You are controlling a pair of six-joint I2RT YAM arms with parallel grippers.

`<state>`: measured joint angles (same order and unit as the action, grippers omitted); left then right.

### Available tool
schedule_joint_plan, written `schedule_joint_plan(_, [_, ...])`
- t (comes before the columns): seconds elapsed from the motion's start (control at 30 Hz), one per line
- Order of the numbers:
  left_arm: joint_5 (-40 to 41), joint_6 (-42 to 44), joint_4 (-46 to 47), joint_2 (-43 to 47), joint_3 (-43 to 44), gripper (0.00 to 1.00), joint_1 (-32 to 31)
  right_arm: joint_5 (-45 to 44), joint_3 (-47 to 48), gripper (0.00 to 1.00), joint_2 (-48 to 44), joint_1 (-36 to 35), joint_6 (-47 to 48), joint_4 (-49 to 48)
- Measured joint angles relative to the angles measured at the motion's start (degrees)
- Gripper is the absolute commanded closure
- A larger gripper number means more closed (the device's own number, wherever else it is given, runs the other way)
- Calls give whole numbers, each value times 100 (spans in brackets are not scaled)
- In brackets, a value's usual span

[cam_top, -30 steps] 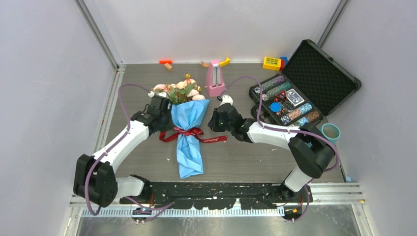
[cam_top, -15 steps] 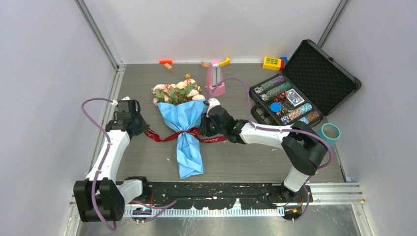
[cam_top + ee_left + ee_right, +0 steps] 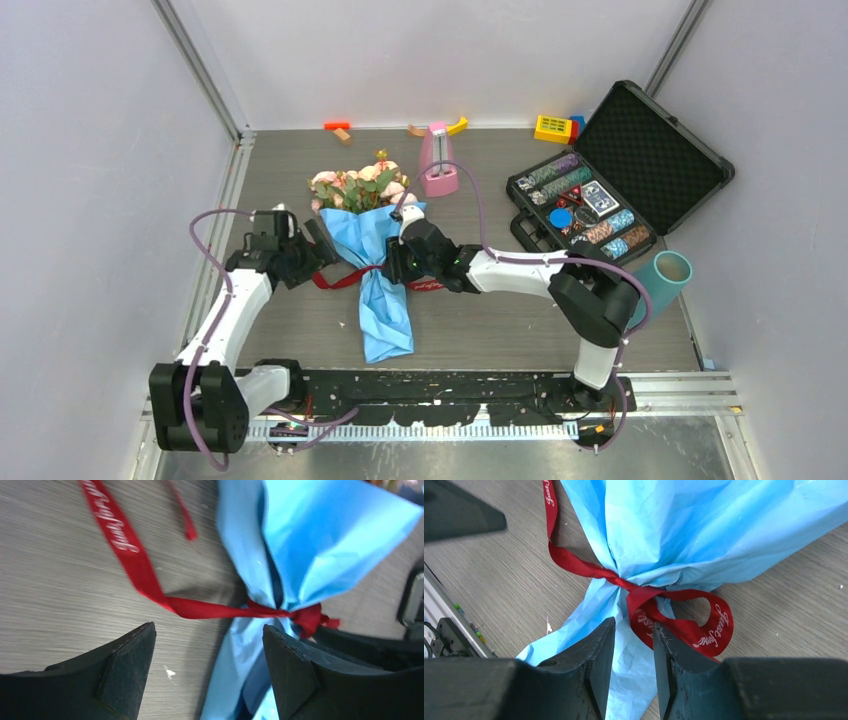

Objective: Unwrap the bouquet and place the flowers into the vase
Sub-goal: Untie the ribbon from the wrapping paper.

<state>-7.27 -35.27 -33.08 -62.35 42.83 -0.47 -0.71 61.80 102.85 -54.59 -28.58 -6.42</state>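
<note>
Bouquet (image 3: 372, 240) of crinkled matte blue paper, cinched by satin red ribbon (image 3: 200, 609), lies on the wood-grain surface (image 3: 480, 330). The left fingers (image 3: 125, 670) gape wide, empty. The right fingers (image 3: 591, 672) are slightly parted at the knot, empty.

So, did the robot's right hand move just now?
Yes. The right gripper slid left, away from the black case, and now sits at the red ribbon tied around the bouquet.
</note>
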Motion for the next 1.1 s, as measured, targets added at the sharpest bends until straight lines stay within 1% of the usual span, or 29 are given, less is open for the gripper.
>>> schedule_joint_plan(0.07, [-144,-92,79,-4,-57,17,-251,-2,63,61,44,0,4,7])
schedule_joint_plan(0.2, [-463,-358,474,-125,-116,14,-715,-15,229,67,125,0,26,20])
schedule_joint_plan(0.27, [-621,-492,754,-271,-166,14,-835,-24,280,75,153,0,44,22])
schedule_joint_plan(0.3, [-682,-549,874,-339,-199,14,-857,-26,291,81,157,0,52,24])
schedule_joint_plan(0.33, [-767,-632,1016,-433,-249,15,-870,-26,295,83,166,0,63,28])
schedule_joint_plan(0.4, [-868,-743,1226,-643,-339,20,-881,-26,295,91,166,0,83,59])
schedule_joint_plan(0.43, [-896,-787,1283,-732,-365,24,-881,-28,295,93,166,0,92,66])
schedule_joint_plan(0.47, [-916,-798,1338,-837,-378,28,-881,-39,295,96,166,0,94,68])
schedule_joint_plan(0.53, [-935,-831,1427,-1008,-382,38,-881,-63,295,99,166,0,105,92])
schedule_joint_plan(0.63, [-946,-848,1582,-1152,-385,50,-881,-131,295,100,155,0,107,170])
schedule_joint_plan(0.77, [-940,-822,1718,-1276,-385,57,-881,-299,293,100,-31,13,142,439])
schedule_joint_plan(0.97, [-922,-800,1733,-1327,-385,62,-881,-516,98,100,-774,249,247,697])
schedule_joint_plan(1.1, [-914,-774,1733,-1327,-385,62,-881,-638,-199,100,-1108,597,304,776])
